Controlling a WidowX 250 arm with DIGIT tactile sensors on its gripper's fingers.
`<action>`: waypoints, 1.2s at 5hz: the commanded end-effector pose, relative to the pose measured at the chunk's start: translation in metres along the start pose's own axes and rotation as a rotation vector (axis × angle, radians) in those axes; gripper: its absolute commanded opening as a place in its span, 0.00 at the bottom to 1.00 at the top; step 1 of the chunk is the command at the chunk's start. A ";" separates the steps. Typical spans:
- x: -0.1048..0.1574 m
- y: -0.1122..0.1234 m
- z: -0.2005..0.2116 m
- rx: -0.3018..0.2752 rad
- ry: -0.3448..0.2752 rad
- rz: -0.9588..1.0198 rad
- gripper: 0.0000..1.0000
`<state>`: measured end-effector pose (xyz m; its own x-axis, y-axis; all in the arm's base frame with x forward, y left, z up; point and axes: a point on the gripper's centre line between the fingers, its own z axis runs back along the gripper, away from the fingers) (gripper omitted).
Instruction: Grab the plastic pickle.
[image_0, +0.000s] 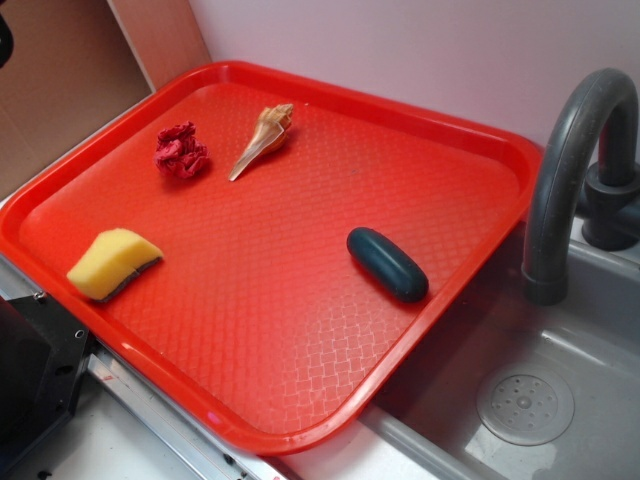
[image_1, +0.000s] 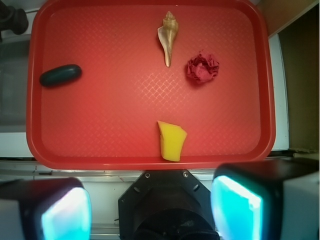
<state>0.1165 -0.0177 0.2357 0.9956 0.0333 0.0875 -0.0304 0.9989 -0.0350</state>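
Wrist view looks straight down on a red tray, and the tool hangs at the bottom edge of the shot with its two fingers spread wide apart and nothing between them, so it's open and empty. The plastic pickle lies flat near the left side of the tray in that view, well apart from everything else and nowhere near the tool. A tan seashell sits toward the top with its pointed end aimed down the frame, a crumpled red scrunchie-looking thing is just to its right, and a yellow sponge rests near the tray's lower rim, closest to the tool. Exterior view shows the same layout from the side: the pickle is over by the tray edge nearest the sink and the dark grey faucet, while the sponge, shell and red bundle are across the tray from it. The tray overhangs the sink a bit and otherwise rests on the counter.
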 end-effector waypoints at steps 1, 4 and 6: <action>0.000 0.000 0.000 0.000 0.000 0.000 1.00; 0.076 -0.010 -0.045 -0.056 -0.003 -0.692 1.00; 0.093 -0.073 -0.077 0.059 -0.033 -1.203 1.00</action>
<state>0.2166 -0.0778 0.1517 0.4034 -0.9150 0.0024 0.9115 0.4021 0.0863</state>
